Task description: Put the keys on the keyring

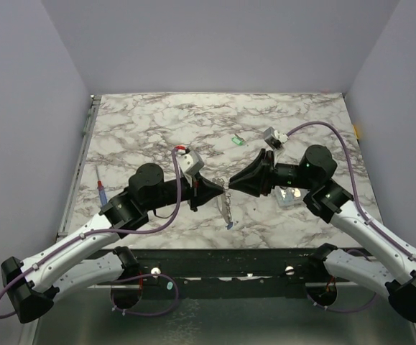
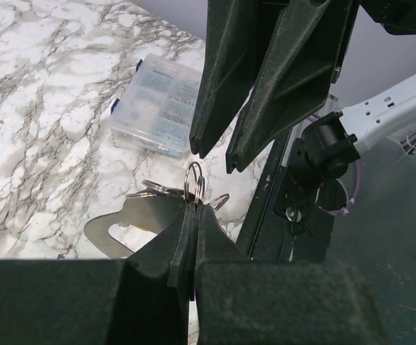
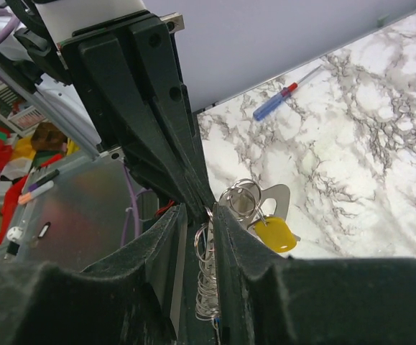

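My two grippers meet tip to tip above the middle of the table. The left gripper (image 1: 220,186) (image 2: 193,208) is shut on a small ring of the keyring (image 2: 139,219), a flat silvery loop with several fine rings. In the top view the keyring (image 1: 226,207) hangs below the tips, with a small blue piece at its low end. A yellow key (image 3: 275,234) hangs from the rings beside the metal loop (image 3: 279,198). The right gripper (image 1: 231,184) (image 3: 200,212) stands open by a narrow gap, the ring chain (image 3: 206,287) between its fingers. A green key (image 1: 238,141) lies on the table farther back.
A small clear plastic box (image 1: 288,195) (image 2: 154,106) sits under the right arm's wrist. A red-and-blue screwdriver (image 1: 101,185) (image 3: 283,93) lies near the table's left edge. The dark front rail (image 1: 222,259) runs along the near side.
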